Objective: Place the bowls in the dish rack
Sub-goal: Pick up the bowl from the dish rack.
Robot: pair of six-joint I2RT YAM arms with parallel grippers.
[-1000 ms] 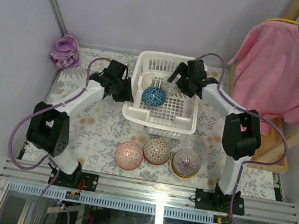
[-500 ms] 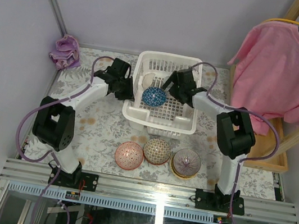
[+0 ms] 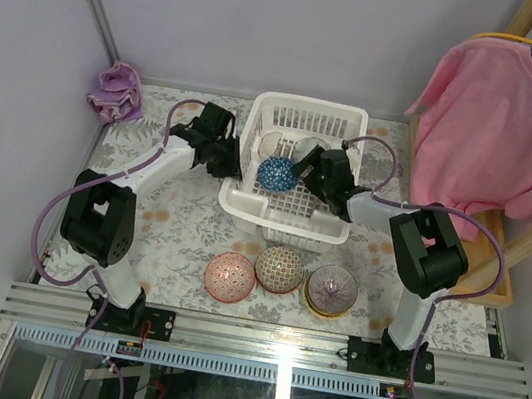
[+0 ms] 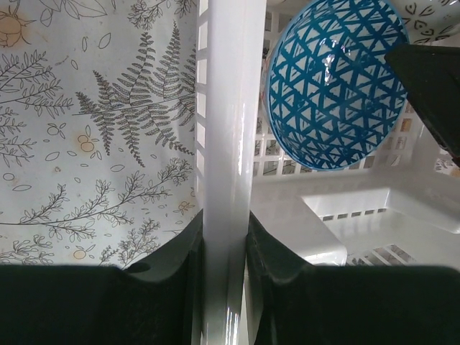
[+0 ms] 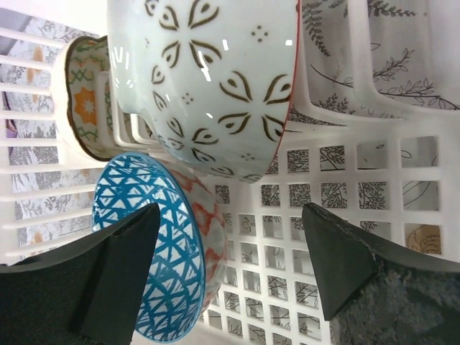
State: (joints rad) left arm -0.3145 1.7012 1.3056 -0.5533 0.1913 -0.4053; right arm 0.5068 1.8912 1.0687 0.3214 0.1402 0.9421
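Observation:
The white dish rack (image 3: 245, 206) stands at the middle of the table. My left gripper (image 3: 234, 162) is shut on its left wall (image 4: 224, 144), the two fingers pressed against the plastic at either side (image 4: 224, 244). A blue-white netted bowl (image 3: 276, 173) stands on edge inside the rack (image 4: 330, 86). My right gripper (image 3: 302, 177) is down in the rack, open, with this bowl's rim (image 5: 172, 273) between its fingers (image 5: 230, 212). A whitish bowl with brown petal marks (image 5: 208, 79) and a green-orange patterned one (image 5: 86, 100) stand behind it.
Three bowls sit in a row on the cloth in front of the rack: pink-red (image 3: 230, 277), tan netted (image 3: 279, 269), yellow-rimmed (image 3: 332, 290). A purple cloth (image 3: 116, 92) lies at the back left. A pink shirt (image 3: 505, 126) hangs over a wooden frame at right.
My right gripper has moved from just behind the blue bowl down to it, its jaws a little narrower. The left gripper has tightened on the rack wall.

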